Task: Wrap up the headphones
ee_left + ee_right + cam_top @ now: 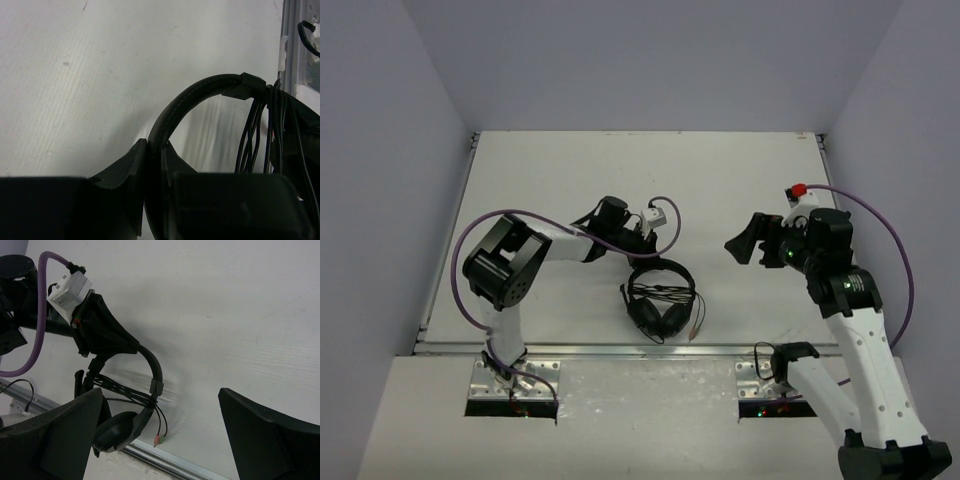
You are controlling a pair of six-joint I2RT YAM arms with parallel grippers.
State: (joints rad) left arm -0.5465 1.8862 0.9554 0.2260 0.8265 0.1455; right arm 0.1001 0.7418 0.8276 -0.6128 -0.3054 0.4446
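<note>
The black headphones (660,295) are near the table's front edge, with their thin cable (255,130) wound in several turns across the headband's two sides. My left gripper (642,250) is shut on the top of the arched headband (200,90), which passes between its fingertips (155,147). In the right wrist view I see the left gripper (107,337) pinching the headband, one earcup (117,432) below it, and the pink and green plugs (159,440) dangling by the table. My right gripper (742,245) is wide open to the right of the headphones, apart from them, with nothing between its fingers (160,395).
A metal rail (620,350) runs along the table's front edge just below the earcups. The left arm's purple cable (485,235) loops over its elbow. Grey walls enclose the table at the back and both sides.
</note>
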